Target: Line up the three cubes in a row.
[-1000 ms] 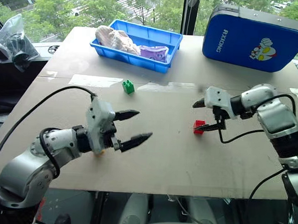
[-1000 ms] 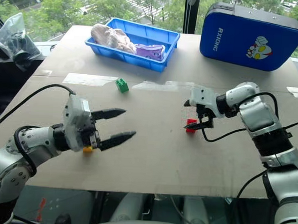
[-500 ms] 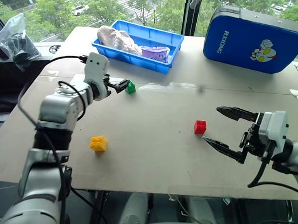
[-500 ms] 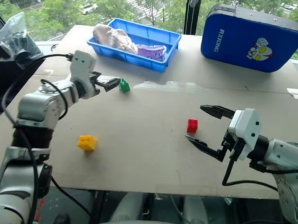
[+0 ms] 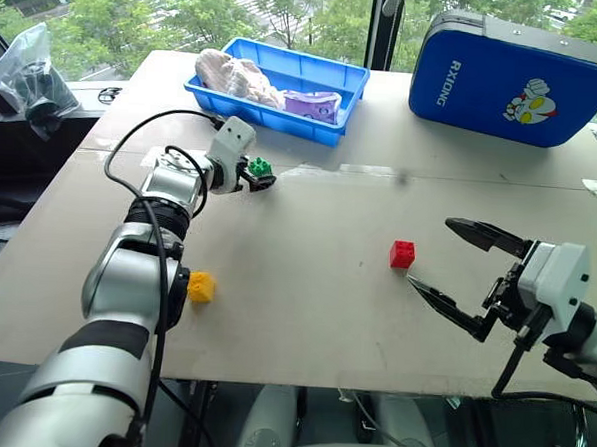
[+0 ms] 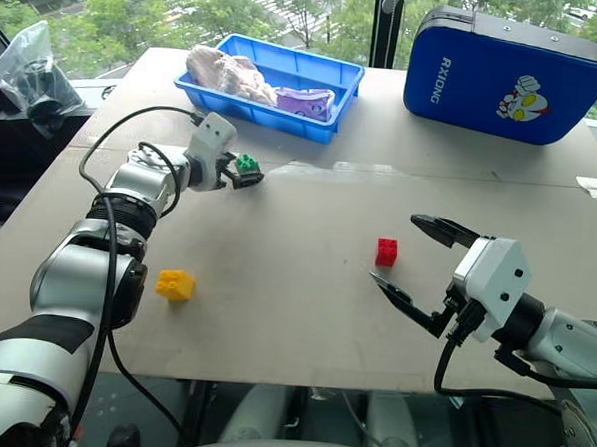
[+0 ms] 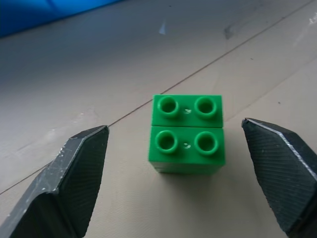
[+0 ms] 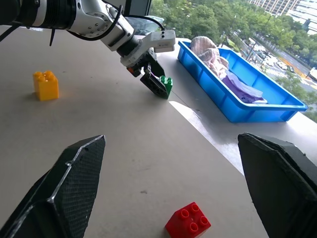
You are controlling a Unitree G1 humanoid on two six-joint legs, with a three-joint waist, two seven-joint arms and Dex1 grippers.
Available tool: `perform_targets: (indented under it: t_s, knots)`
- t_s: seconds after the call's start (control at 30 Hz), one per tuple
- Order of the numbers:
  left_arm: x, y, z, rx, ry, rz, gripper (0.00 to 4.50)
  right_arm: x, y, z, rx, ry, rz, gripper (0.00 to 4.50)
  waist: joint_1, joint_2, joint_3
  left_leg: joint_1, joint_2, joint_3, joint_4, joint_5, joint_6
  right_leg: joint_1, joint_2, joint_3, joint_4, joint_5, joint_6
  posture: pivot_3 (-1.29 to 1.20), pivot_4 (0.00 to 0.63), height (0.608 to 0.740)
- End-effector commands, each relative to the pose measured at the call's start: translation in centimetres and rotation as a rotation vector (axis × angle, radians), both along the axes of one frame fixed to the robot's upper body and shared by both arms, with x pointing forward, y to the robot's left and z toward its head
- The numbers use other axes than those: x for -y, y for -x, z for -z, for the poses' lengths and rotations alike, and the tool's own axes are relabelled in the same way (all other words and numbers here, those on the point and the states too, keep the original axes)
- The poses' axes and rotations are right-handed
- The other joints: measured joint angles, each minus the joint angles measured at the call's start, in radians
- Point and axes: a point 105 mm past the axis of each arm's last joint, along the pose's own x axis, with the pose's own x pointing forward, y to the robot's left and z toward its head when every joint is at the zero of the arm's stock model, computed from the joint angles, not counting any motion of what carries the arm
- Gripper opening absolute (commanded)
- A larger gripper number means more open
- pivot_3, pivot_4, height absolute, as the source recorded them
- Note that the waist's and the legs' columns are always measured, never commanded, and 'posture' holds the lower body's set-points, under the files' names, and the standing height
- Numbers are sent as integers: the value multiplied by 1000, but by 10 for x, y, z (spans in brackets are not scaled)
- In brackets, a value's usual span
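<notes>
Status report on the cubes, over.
Left gripper open around green cube, not clamped. Right gripper open beside red cube. Yellow cube apart.

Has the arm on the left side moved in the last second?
Yes. The left gripper went from near the yellow cube towards the blue tray, and now straddles the green cube.

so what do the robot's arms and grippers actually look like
Both arms are built of rounded silver-grey segments with black joints, and a black cable loops loosely along each. Each wrist ends in a white boxy housing. The left gripper and the right gripper each have two black, tapered, pointed fingers with a fine cross-hatched texture.
</notes>
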Motion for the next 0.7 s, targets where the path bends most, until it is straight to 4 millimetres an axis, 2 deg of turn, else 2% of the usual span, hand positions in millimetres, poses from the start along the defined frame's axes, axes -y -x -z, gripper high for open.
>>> perform_targets:
  t_s: [0.03,0.07,0.1,0.13,0.27,0.43,0.57,0.7]
  knots:
    - [1,-2,-13,33,-14,40,2621,3,6,-10,66,20,21,4500,-2,-1,0,0,0,0,0,0,0,0,0,0,0,0,0,0,150,740]
    - [2,-1,-12,31,-16,54,2211,4,6,-10,64,24,25,4500,-2,-1,0,0,0,0,0,0,0,0,0,0,0,0,0,0,150,740]
    - [2,-1,-12,37,-16,65,1597,5,7,-10,60,24,28,4500,-1,-1,0,0,0,0,0,0,0,0,0,0,1,0,0,0,150,740]
    - [2,-1,-12,40,-14,73,1261,6,7,-9,57,24,31,4500,-1,-1,0,1,1,0,0,0,0,0,0,0,1,0,0,0,150,740]
    - [8,5,-21,89,-32,198,1270,8,9,-7,45,30,35,4500,-1,-1,0,0,1,0,0,0,0,0,0,0,1,0,0,0,150,740]
    - [34,37,-30,77,7,564,1270,10,11,-5,23,23,26,4500,-1,-1,0,0,1,0,0,0,0,0,0,0,1,0,0,0,150,740]
    - [67,75,-11,-19,-50,850,1270,16,19,4,-34,74,-1,4500,0,0,0,1,2,0,0,0,0,0,0,1,1,0,0,0,150,740]
    - [95,89,-1,-33,-78,922,1270,22,25,11,-83,109,-12,4500,2,-1,0,0,2,-1,2,0,0,1,0,0,1,0,0,0,150,740]
